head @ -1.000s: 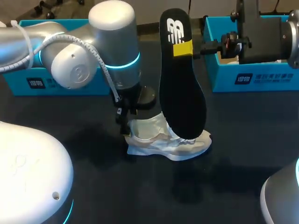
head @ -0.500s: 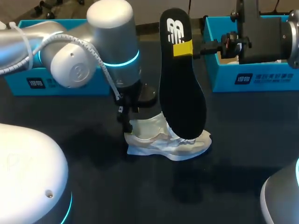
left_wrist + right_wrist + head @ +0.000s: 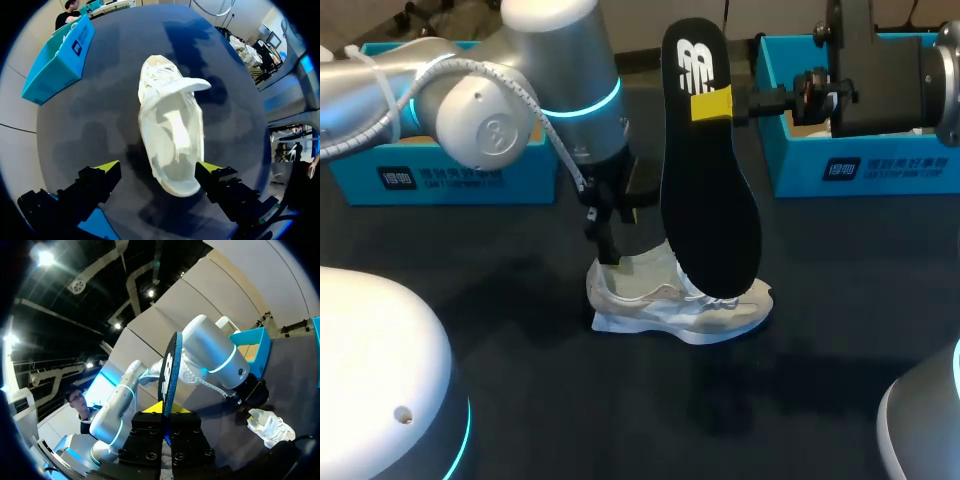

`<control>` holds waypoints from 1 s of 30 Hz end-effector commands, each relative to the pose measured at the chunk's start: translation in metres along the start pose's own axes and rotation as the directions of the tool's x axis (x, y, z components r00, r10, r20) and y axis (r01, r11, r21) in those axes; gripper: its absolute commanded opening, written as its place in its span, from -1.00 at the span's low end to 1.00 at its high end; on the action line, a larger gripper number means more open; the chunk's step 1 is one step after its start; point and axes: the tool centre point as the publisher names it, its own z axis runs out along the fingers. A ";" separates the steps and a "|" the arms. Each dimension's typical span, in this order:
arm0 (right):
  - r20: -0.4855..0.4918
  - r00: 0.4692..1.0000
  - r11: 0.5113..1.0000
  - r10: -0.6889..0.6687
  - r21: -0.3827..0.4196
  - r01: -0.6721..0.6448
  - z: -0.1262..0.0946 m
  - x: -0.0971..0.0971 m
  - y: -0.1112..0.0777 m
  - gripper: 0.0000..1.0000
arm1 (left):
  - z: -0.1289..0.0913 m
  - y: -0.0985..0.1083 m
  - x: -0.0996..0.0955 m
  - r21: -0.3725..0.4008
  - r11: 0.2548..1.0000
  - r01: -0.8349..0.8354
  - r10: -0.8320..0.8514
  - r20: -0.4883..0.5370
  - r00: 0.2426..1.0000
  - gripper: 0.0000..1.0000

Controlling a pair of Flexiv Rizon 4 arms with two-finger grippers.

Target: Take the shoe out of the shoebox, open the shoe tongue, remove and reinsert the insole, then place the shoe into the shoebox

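While right gripper point(image 3: 712, 104) pinched black foam insole point(image 3: 712, 200) above white mesh shoe point(image 3: 665, 300), left gripper point(image 3: 157, 169) gaped empty; unbraced shoe might skid.

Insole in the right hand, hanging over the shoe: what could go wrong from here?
1. The right hand pinches the insole only near its upper end, so the long free part may twist or slip when pushed into the shoe.
2. The left hand hangs open over the shoe, not gripping it; the shoe may slide on the table.
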 end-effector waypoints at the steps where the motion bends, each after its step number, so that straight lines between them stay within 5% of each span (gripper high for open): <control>1: 0.002 1.000 1.000 0.002 0.002 -0.002 0.004 0.000 0.002 -1.00 | 0.025 -0.019 -0.018 -0.010 1.000 -0.008 0.008 -0.018 1.000 1.00; 14: 0.002 1.000 1.000 0.002 0.002 -0.002 0.004 0.000 0.002 -1.00 | 0.073 -0.033 -0.039 0.025 1.000 0.013 -0.012 -0.064 0.998 1.00; 30: 0.002 1.000 1.000 0.002 0.002 -0.002 0.004 0.000 0.002 -1.00 | 0.092 -0.040 -0.030 0.035 0.999 -0.004 0.008 -0.120 0.993 0.87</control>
